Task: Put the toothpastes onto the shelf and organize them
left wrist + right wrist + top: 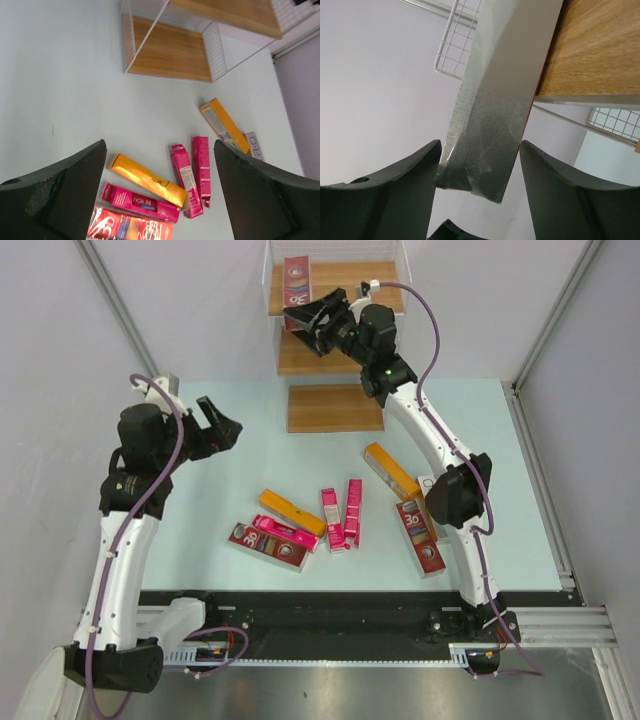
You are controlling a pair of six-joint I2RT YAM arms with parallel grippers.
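Top view. At the far table edge, a three-tier stepped shelf of light wood boards and white wire mesh walls (335,408). Over its middle tier, the right gripper (318,316), opening around the near end of a wide dark red carton (297,280). Lies lengthwise along the left of the top board, close to the wire mesh wall; resting or lifted, cannot tell. Above the pale blue table (500,430) on the left, the left gripper (222,426), spread wide, holding nothing, with open tabletop between it and the shelf. In the near middle, touching: an orange-yellow carton (291,512), a slim pink carton (283,533) and a dark red "3D" carton (266,546). Just right of them, a pair of slim pink cartons (352,512). Farther right, a second orange-yellow carton (391,470) and a second dark red "3D" carton (420,535), partly under the right arm.

Left wrist view. Left gripper (160,145) gaping over the orange-yellow carton (147,181) and slim pink carton (140,201). Dark red "3D" carton (130,227) cut off at the bottom edge. Shelf (167,50) well beyond.

Right wrist view. Right gripper (480,150) opening around the wide dark red carton (492,100), only its grey underside showing, far end beside a shelf (600,45) board edge.
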